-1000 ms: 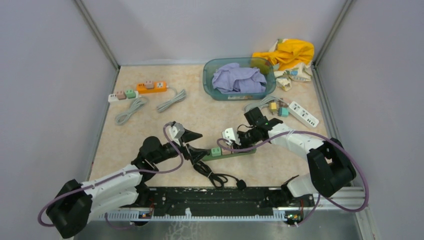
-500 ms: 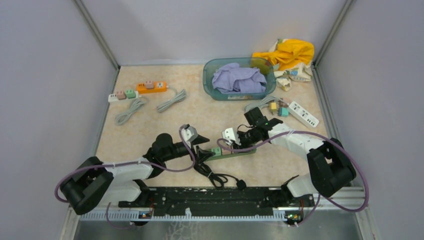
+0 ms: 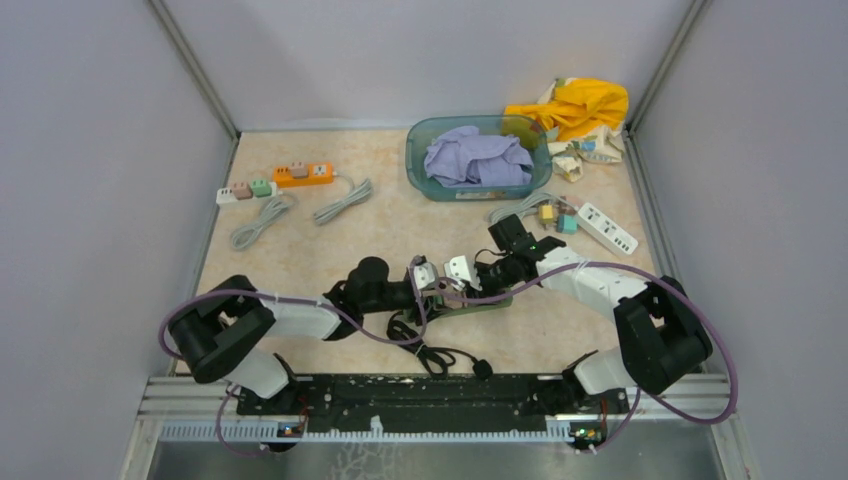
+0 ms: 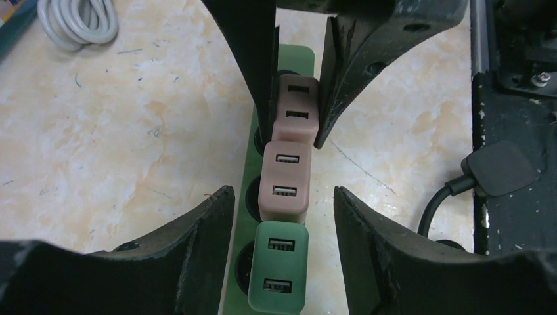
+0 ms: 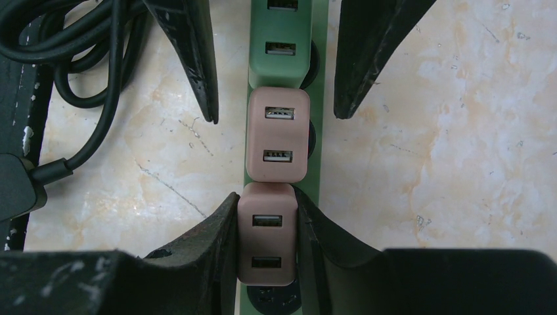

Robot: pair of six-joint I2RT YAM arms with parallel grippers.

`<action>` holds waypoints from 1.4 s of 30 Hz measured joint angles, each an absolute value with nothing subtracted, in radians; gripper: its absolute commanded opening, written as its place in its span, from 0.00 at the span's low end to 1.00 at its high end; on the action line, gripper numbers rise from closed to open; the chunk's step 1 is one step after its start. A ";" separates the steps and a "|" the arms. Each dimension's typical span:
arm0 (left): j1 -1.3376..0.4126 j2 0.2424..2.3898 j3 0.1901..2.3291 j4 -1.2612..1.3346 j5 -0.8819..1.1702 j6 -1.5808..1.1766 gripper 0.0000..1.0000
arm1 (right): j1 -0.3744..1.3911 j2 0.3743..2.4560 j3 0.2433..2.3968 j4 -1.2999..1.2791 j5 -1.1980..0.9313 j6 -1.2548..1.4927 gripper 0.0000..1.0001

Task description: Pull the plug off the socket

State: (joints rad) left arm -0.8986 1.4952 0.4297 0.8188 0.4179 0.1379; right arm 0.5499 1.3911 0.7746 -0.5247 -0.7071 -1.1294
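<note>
Right gripper (image 5: 266, 195) clamps end plug (image 5: 266, 243), left gripper (image 4: 282, 197) gapes round middle plug (image 4: 284, 180); we'd lift unpinned green strip (image 4: 297, 58) pulling now.

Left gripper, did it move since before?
Yes. The left gripper slid to the right in the top view, reaching the green power strip, which stayed put.
</note>
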 measured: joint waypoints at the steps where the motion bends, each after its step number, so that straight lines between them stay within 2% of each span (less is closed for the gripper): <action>1: -0.902 1.506 0.435 0.808 0.414 0.152 0.61 | 0.550 1.391 0.775 -0.525 -0.707 -1.129 0.00; 9: -0.919 1.570 0.482 0.758 0.408 0.208 0.52 | 0.549 1.391 0.775 -0.527 -0.708 -1.131 0.00; 16: -0.919 1.589 0.496 0.760 0.419 0.218 0.19 | 0.541 1.390 0.775 -0.536 -0.713 -1.141 0.00; 21: -0.918 1.590 0.497 0.759 0.424 0.219 0.01 | 0.540 1.389 0.775 -0.536 -0.714 -1.139 0.00; 42: -0.929 1.619 0.513 0.778 0.458 0.259 0.00 | 0.484 1.335 0.712 -0.476 -0.759 -1.019 0.00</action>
